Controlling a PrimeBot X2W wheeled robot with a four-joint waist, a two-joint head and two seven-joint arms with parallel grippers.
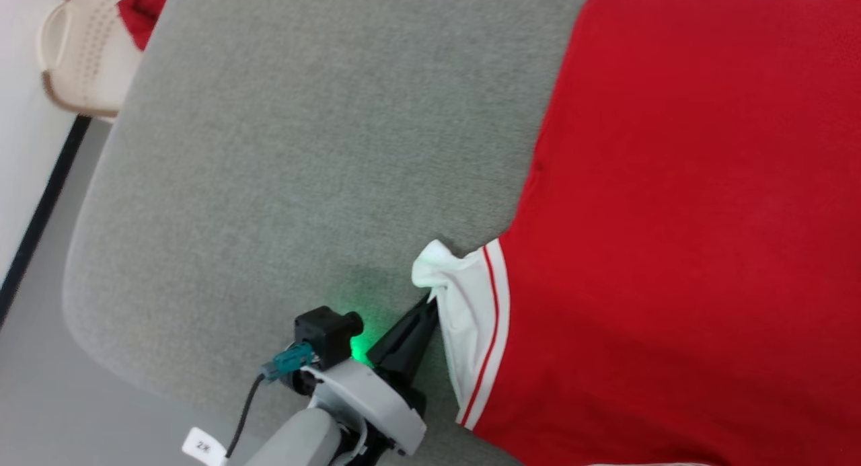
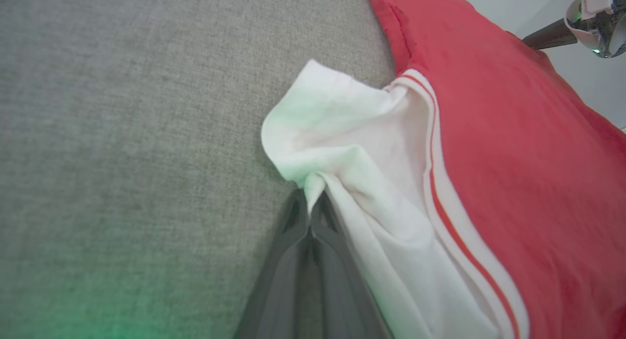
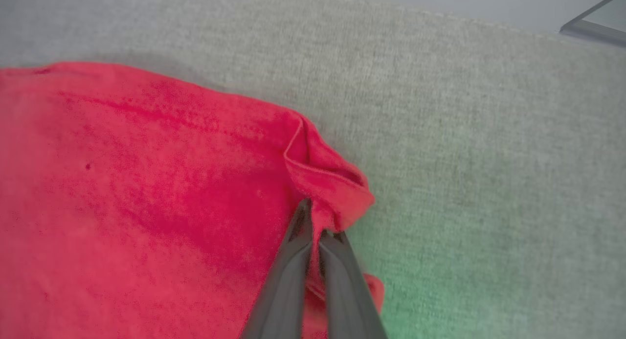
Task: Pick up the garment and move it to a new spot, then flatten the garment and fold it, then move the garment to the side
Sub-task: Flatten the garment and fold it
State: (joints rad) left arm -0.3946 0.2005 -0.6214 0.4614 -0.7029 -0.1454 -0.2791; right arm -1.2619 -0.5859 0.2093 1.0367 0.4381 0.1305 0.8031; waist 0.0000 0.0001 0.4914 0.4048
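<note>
The garment (image 1: 686, 204), a red jersey with a white sleeve edged in red and white stripes, lies spread over the right part of the grey table (image 1: 303, 150), plain red side up. My left gripper (image 1: 430, 303) is shut on the bunched tip of the white sleeve (image 2: 342, 148), near the table's front edge. In the right wrist view my right gripper (image 3: 315, 221) is shut on a puckered red corner of the garment (image 3: 146, 197). The right gripper's dark fingers (image 2: 547, 35) also show far off in the left wrist view, beyond the red cloth.
A beige perforated basket (image 1: 81, 56) holding red cloth (image 1: 144, 12) stands beyond the table's far left corner. Grey floor (image 1: 40, 358) lies off the table's left edge. Bare grey tabletop stretches left of the garment.
</note>
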